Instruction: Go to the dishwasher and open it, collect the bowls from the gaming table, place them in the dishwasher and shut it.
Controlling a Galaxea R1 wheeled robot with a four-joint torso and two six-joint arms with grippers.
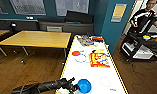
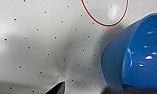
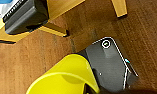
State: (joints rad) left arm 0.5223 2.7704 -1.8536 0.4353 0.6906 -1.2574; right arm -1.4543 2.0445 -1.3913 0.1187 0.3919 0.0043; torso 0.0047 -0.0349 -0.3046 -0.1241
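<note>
the left claw (image 1: pixel 74 88) is right at the blue bowl (image 1: pixel 84 85), near the close end of the white counter (image 1: pixel 94 75). in the left wrist view the blue bowl (image 2: pixel 136 55) still rests on the top, its rim between the open fingers, so the claw is not clenched on it yet. to do this well, close on the rim, then lift it straight and slow, keeping the rim tight. the right claw looks clenched on the yellow bowl (image 3: pixel 66 77), hanging over the wood floor (image 3: pixel 31 55). farther off sit a wood table (image 1: pixel 36 38) and a person (image 1: pixel 146 15). the claw tips are hard to make out - and the dishwasher is somewhere else.
</note>
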